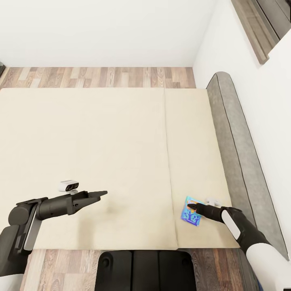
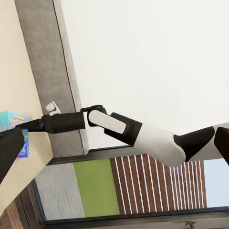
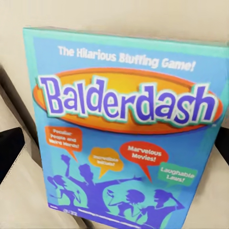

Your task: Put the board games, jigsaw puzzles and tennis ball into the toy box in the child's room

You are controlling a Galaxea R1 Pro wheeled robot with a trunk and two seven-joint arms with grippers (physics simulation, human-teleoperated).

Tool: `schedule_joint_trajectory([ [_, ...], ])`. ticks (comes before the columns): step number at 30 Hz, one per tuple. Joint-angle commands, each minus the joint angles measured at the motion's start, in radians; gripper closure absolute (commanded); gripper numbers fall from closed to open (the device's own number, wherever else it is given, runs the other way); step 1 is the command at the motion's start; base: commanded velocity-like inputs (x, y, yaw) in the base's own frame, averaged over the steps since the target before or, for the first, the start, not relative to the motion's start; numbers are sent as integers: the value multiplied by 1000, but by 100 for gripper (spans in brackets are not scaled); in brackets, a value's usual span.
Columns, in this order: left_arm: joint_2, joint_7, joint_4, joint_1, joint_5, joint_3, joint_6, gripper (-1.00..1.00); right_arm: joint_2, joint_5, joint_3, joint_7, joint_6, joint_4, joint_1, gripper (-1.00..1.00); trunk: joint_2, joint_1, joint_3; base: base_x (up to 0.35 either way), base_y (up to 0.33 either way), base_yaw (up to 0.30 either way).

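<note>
Reaching low over the bed, the right claw [image 1: 193,207] has its dark fingertips over the small blue rectangular board-game box [image 1: 191,213] lettered Balderdash; whether they grip it cannot be told. That box [image 3: 126,129] lies flat on the wide cream mattress [image 1: 101,153], near its front edge beside the grey padded headboard [image 1: 234,149]. The right arm stretches in from the headboard side. The left claw [image 1: 101,195] hangs with fingers wide open and empty, well apart from the box, forearm level above the mattress.
</note>
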Motion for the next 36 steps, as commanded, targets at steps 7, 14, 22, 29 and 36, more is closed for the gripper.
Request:
schedule_joint_trajectory([
  [7,-1,-4,0,0,-1,0,11,-100,2,-4,4,30,4,-1,0,-100,-2,1,-1,0,0,0],
  [14,-1,-4,0,0,-1,0,11,-100,3,-3,5,36,4,-1,0,-100,-2,1,-1,0,0,0],
  [22,-1,-4,0,0,-1,0,11,-100,3,-3,6,34,4,-1,0,-100,-2,1,-1,0,0,0],
  [29,-2,-4,1,0,-1,0,11,-100,3,-4,5,37,3,-1,0,-100,-2,1,-1,0,0,0],
  [36,-3,-4,1,0,-1,0,11,-100,3,-2,6,37,3,-1,0,-100,-2,1,-1,0,0,0],
])
